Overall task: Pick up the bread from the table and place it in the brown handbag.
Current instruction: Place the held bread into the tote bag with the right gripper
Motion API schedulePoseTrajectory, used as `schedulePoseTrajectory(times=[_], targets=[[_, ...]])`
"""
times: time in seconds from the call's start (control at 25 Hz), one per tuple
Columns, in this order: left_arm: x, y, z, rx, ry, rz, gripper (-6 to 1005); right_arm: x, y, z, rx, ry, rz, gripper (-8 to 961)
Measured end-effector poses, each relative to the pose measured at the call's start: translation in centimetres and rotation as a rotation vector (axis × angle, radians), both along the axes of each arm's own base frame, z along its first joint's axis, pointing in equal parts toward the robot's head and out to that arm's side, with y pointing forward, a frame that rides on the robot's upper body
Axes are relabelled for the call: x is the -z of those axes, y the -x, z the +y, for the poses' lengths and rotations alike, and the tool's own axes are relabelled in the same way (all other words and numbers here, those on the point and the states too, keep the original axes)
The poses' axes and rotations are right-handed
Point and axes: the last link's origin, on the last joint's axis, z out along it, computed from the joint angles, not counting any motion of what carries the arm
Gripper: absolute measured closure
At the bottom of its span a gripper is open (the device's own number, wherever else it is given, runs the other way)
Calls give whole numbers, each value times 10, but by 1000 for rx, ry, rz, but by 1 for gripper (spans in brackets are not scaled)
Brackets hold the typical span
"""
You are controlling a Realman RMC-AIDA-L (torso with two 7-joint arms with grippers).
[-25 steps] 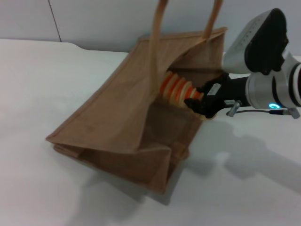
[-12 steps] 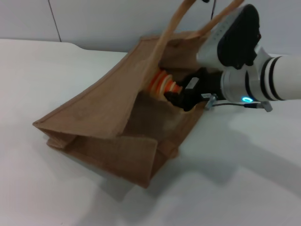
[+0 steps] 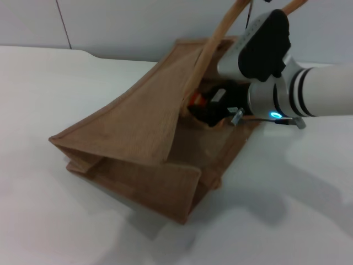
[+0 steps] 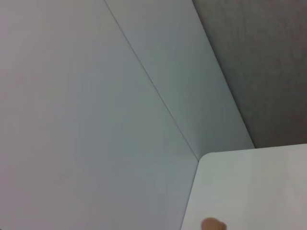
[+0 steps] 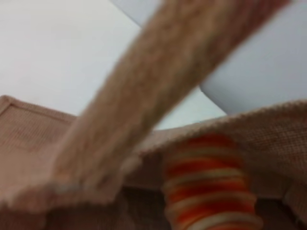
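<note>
The brown handbag [image 3: 138, 127] lies on its side on the white table [image 3: 49, 226], mouth facing the back right. Its handles [image 3: 212, 47] rise out of the top of the head view. My right gripper [image 3: 208, 110] reaches into the mouth, shut on the bread [image 3: 194, 100], of which only an orange sliver shows past the bag's upper panel. In the right wrist view the striped bread [image 5: 206, 187] sits just inside the woven rim [image 5: 268, 120], behind a handle strap [image 5: 158, 86]. My left gripper is out of view.
The right forearm [image 3: 320, 99] stretches in from the right above the table. A grey wall [image 3: 127, 27] stands behind the table's far edge. The left wrist view shows wall panels [image 4: 96, 120], a table corner [image 4: 249, 187] and a bit of the brown handle.
My right gripper has pushed left and deeper into the bag with the bread. The bread went from clearly showing to mostly hidden. The bag's upper panel rose and the handles tilted right.
</note>
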Motion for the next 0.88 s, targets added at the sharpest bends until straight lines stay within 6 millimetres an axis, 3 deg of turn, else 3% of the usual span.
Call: schedulePoseTrajectory(times=[0.44, 0.88], targets=[[2, -5, -2, 17, 4, -20, 882, 3, 5, 11, 8, -58, 50, 665], [1, -1, 0, 7, -3, -15, 882, 4, 2, 11, 59, -60, 107, 580]])
